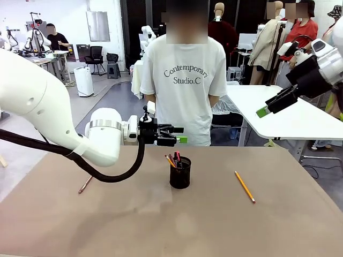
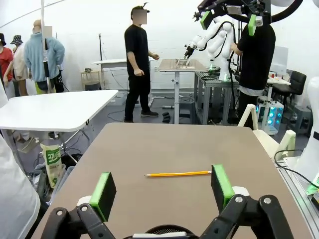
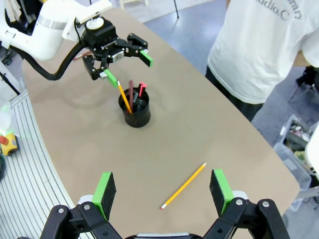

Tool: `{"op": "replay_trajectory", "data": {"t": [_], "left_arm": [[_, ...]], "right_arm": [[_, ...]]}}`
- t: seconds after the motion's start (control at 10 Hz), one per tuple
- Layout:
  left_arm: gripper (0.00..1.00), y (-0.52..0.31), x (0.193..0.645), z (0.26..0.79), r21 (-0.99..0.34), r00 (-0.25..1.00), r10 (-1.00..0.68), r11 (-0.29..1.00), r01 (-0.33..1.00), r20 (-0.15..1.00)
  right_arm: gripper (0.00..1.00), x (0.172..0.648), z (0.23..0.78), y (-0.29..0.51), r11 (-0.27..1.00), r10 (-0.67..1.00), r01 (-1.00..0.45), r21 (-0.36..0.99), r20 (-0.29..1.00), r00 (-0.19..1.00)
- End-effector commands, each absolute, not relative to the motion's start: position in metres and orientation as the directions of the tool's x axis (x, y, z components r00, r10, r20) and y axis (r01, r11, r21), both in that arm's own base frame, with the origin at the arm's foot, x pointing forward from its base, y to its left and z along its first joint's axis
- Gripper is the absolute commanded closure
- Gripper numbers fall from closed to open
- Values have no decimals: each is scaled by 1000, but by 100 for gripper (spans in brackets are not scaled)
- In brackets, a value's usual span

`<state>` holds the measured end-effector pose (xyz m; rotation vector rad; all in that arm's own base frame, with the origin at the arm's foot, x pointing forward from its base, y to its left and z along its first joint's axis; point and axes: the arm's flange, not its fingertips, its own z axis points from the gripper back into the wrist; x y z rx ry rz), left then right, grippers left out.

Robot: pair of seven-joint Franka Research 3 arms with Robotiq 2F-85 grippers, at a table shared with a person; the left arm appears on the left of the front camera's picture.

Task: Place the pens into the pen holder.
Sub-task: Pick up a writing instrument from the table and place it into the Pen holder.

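Note:
The pen holder point(image 1: 180, 173), a black mesh cup, stands at mid-table with three pens point(image 1: 173, 159) sticking out of it: a yellow one, a brownish one and a dark one with a red tip point(image 3: 141, 89). My left gripper point(image 1: 182, 134) hovers just above the cup, open and holding nothing. The cup's rim point(image 2: 164, 230) sits right below the left gripper's green pads point(image 2: 103, 194). A yellow pencil point(image 1: 244, 186) lies on the table to the right. A brownish-pink pen point(image 1: 85, 184) lies at the left. My right gripper point(image 1: 268, 108) hangs open, high at the right, looking down on the pencil point(image 3: 183, 185).
A person in a white T-shirt point(image 1: 185, 85) stands at the far edge of the brown table point(image 1: 214, 225), hands behind the back. A white table point(image 1: 300, 115) stands behind on the right. The left arm's black cable point(image 1: 115, 176) loops low over the left half.

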<state>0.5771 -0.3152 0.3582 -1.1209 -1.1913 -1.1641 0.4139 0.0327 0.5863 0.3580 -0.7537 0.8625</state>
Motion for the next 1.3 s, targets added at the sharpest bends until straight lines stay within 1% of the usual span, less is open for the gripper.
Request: {"op": "replay_trajectory", "data": {"t": [0.0, 0.5, 0.6, 0.7, 0.8, 1.0, 1.2], "left_arm": [[0, -316, 577, 358, -21, 25, -45, 78, 997, 999], [0, -316, 577, 357, -19, 23, -53, 78, 997, 998], [0, -307, 572, 372, -49, 54, -87, 53, 997, 995], [0, -299, 572, 385, -61, 69, -173, 56, 997, 983], [0, -282, 571, 401, -48, 55, -285, 34, 998, 957], [0, -254, 563, 435, -14, 27, -348, 41, 999, 937], [0, -220, 556, 462, 11, 14, -452, 53, 999, 892]], "right_arm": [[0, 414, 587, 34, 617, 530, -787, 11, 733, 426], [0, 414, 587, 34, 617, 530, -787, 11, 733, 426], [0, 414, 587, 34, 617, 530, -787, 11, 733, 426], [0, 414, 587, 34, 617, 530, -787, 11, 733, 426], [0, 414, 587, 34, 617, 530, -787, 11, 733, 426], [0, 414, 587, 34, 617, 530, -787, 11, 733, 426], [0, 414, 587, 34, 617, 530, -787, 11, 733, 426]]}}
